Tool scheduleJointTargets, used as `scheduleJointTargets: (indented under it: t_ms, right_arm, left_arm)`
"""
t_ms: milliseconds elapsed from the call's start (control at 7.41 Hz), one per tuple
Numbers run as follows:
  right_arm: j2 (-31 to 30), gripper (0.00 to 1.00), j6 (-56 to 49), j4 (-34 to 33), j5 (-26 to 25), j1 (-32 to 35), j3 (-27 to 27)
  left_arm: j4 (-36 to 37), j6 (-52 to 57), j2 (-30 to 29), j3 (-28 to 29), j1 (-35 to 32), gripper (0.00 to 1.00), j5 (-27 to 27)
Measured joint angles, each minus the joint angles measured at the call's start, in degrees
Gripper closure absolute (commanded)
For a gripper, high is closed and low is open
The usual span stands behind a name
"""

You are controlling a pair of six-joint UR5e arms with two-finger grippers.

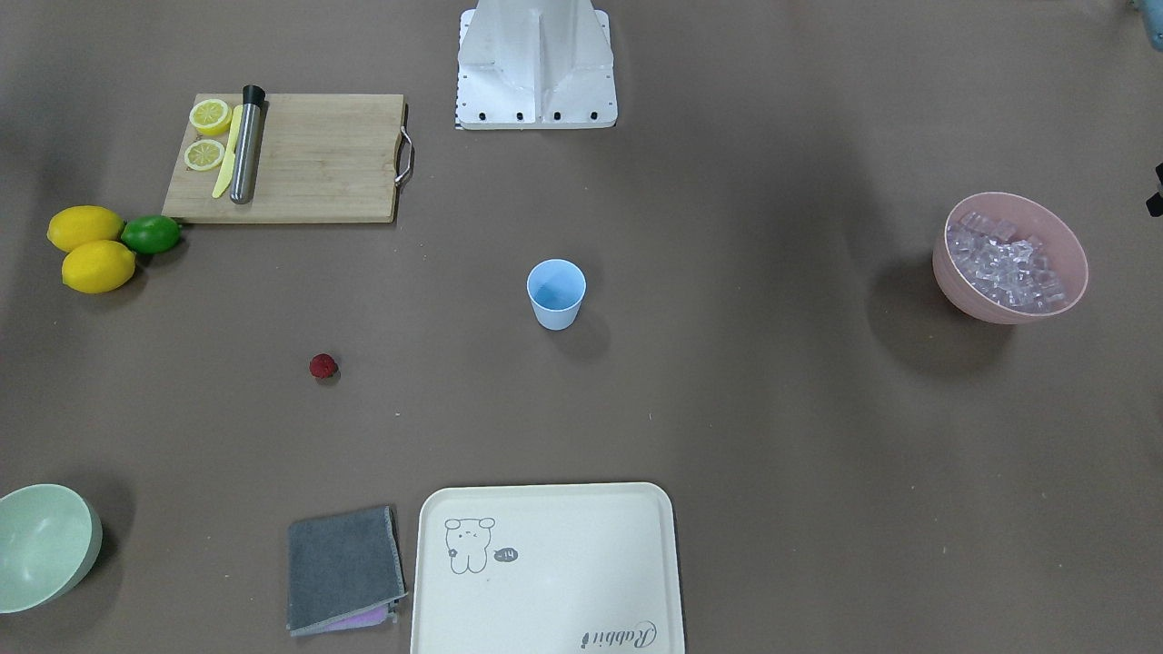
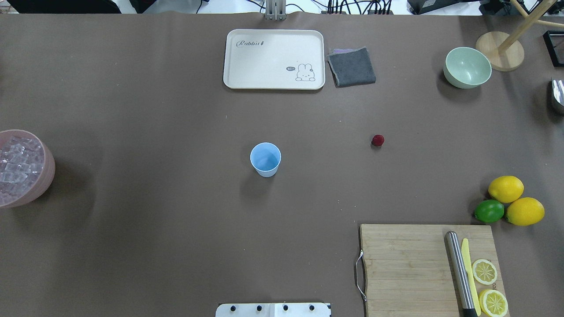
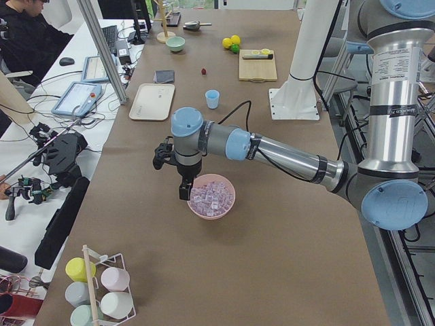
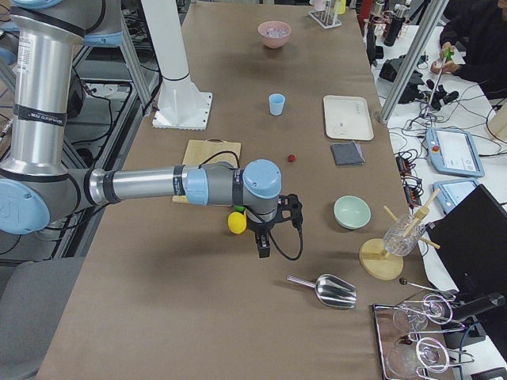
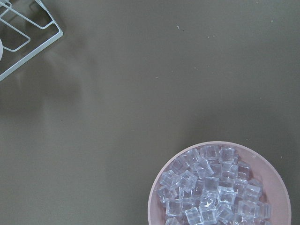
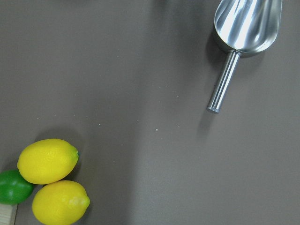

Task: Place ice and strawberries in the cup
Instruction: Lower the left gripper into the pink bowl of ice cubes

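The cup (image 1: 556, 292) is found upright and empty at mid-table, with open table all round it. The ice (image 5: 211, 187) is heaped in a pink bowl (image 1: 977, 304) at the table's end on the robot's left, well apart from the cup. The left gripper (image 3: 183, 190) is seen hanging just beside that bowl's rim, on the side away from the cup; in the left wrist view the bowl lies toward the lower right corner, not centred. The left arm is judged the nearer for the ice, and a short shift over the heap is called for. The strawberry (image 1: 323, 366) lies alone on the robot's right half, between the cup and the lemons (image 6: 47, 161). The right gripper (image 4: 264, 247) hangs near the lemons, with a metal scoop (image 6: 243, 23) lying further out, its handle pointing back toward the gripper. Whether either gripper is open or closed cannot be told. No obstruction is noted on either path to the cup.
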Motion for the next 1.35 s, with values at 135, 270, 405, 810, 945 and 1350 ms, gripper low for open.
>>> scheduleJointTargets:
  t_ms: [135, 270, 405, 810, 945, 1350]
  right_arm:
    - [0.0, 0.0, 0.0, 0.0, 0.9, 0.0, 0.1]
    - [-0.1, 0.0, 0.0, 0.0, 1.7, 0.0, 0.2]
    - [-0.2, 0.0, 0.0, 0.0, 2.4, 0.0, 0.2]
    - [-0.7, 0.0, 0.0, 0.0, 3.0, 0.0, 0.0]
    - [-0.7, 0.0, 0.0, 0.0, 3.0, 0.0, 0.0]
    - [-0.8, 0.0, 0.0, 0.1, 3.1, 0.0, 0.2]
  left_arm:
    - [-0.9, -5.4, 0.0, 0.1, 1.1, 0.03, 0.0]
    - [-2.7, -10.0, 0.5, 0.3, 2.7, 0.03, 0.0]
    - [-5.0, -12.8, 1.8, 0.5, 4.2, 0.03, 0.1]
    - [-21.1, -23.7, 6.9, 3.6, 9.9, 0.12, 0.5]
    - [-26.5, -25.1, 8.0, 6.0, 11.2, 0.18, 0.5]
    - [-31.8, -26.0, 8.7, 8.7, 13.1, 0.29, 0.6]
